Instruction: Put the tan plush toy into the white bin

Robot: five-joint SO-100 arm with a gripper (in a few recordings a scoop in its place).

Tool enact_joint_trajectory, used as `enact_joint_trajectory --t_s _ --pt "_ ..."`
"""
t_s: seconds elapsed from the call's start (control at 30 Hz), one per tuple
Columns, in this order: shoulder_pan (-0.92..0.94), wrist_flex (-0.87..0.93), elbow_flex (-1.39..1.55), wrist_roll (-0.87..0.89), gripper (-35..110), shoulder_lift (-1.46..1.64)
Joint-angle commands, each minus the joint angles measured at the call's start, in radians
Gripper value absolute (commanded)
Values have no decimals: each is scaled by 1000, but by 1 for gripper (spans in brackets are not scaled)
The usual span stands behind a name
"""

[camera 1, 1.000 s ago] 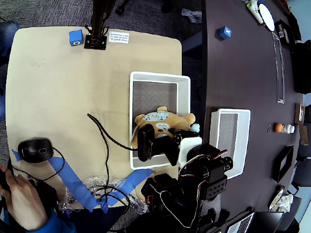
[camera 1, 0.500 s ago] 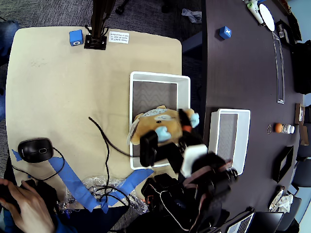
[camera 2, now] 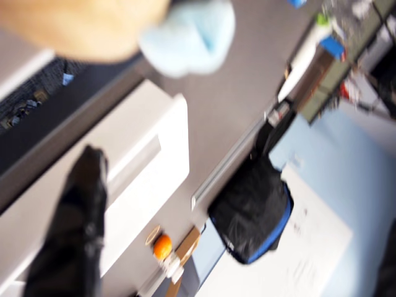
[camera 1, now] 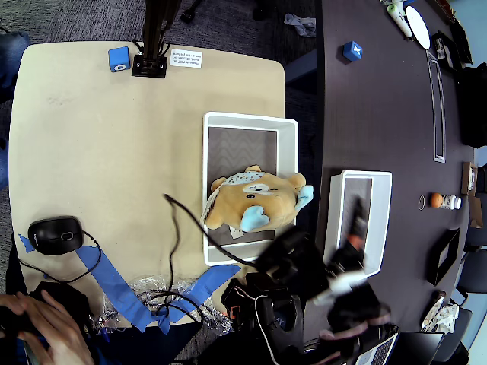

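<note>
The tan plush toy [camera 1: 255,201] lies face up in the near half of the white bin [camera 1: 247,118], its head and a blue paw spilling over the rim. My gripper [camera 1: 351,224] is a blurred shape to the right of it, over the smaller bin, apart from the toy. In the wrist view one dark finger [camera 2: 83,216] stands at lower left with nothing beside it, and the jaws look spread. The plush toy [camera 2: 80,25] and its blue paw [camera 2: 189,34] blur past at the top of that view.
A smaller white bin [camera 1: 384,220] sits on the dark table right of the large one. A black cable [camera 1: 176,228], blue tape [camera 1: 114,285] and a mouse [camera 1: 55,234] lie at lower left, near a person's hand [camera 1: 46,334]. A blue cube [camera 1: 119,58] sits at the back.
The gripper has let go of the plush toy and swung right, away from the large bin toward the smaller one. The toy has settled flatter in the bin.
</note>
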Motion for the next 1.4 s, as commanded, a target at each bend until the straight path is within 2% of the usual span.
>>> enact_joint_trajectory --t_s 0.0,0.23,0.43,1.37 --pt "132 12 -12 -18 65 101" --pt "344 12 9 -12 65 160" --pt "433 11 12 -9 65 175" --pt "442 11 23 -9 65 172"
